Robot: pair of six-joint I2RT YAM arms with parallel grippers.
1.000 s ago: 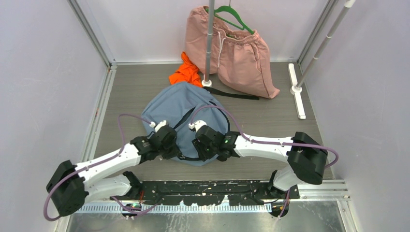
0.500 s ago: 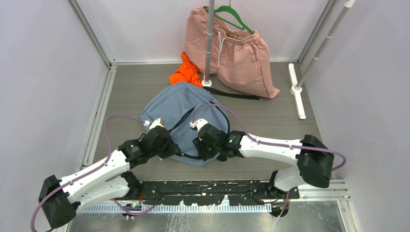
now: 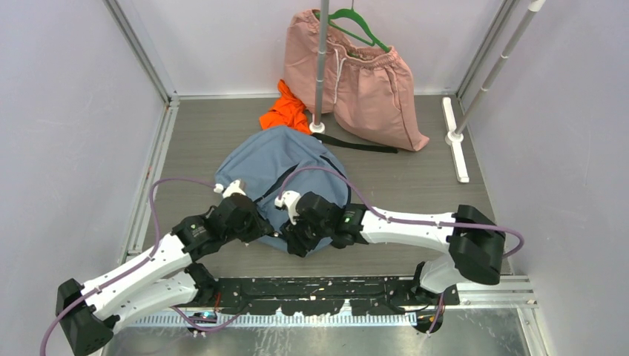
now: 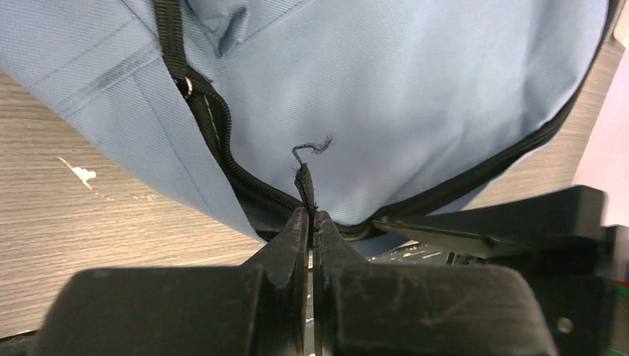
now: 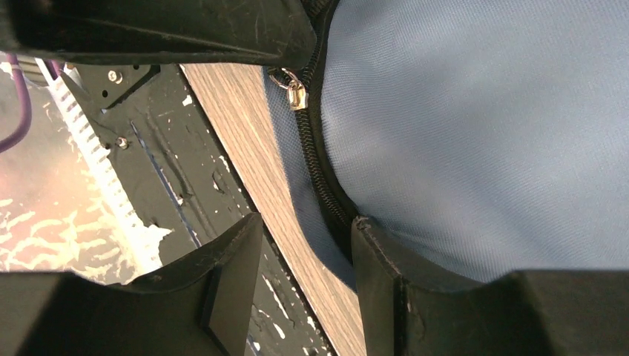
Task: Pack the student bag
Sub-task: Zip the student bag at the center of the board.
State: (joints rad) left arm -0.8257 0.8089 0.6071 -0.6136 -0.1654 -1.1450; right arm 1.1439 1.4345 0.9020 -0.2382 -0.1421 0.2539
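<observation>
The student bag (image 3: 274, 159) lies flat on the wooden table, grey-blue with a black zipper round its near edge. My left gripper (image 3: 256, 222) is at the bag's near left edge. In the left wrist view it (image 4: 311, 215) is shut on the black zipper pull cord (image 4: 305, 185), in front of the bag's fabric (image 4: 415, 89). My right gripper (image 3: 293, 237) hovers at the near edge beside it. In the right wrist view it (image 5: 305, 222) stands open, one finger against the bag (image 5: 482, 133) by the zipper. A small metal zipper slider (image 5: 294, 93) shows farther along.
Pink shorts (image 3: 363, 81) on a green hanger (image 3: 356, 26) lean at the back, beside an orange cloth (image 3: 285, 111) and an upright pole (image 3: 320, 67). A second pole (image 3: 489, 74) stands at the right. A black strap (image 3: 356, 144) trails behind the bag.
The left arm has risen while keeping hold of the cord. The right gripper has slid left along the bag's near edge and its jaws have widened.
</observation>
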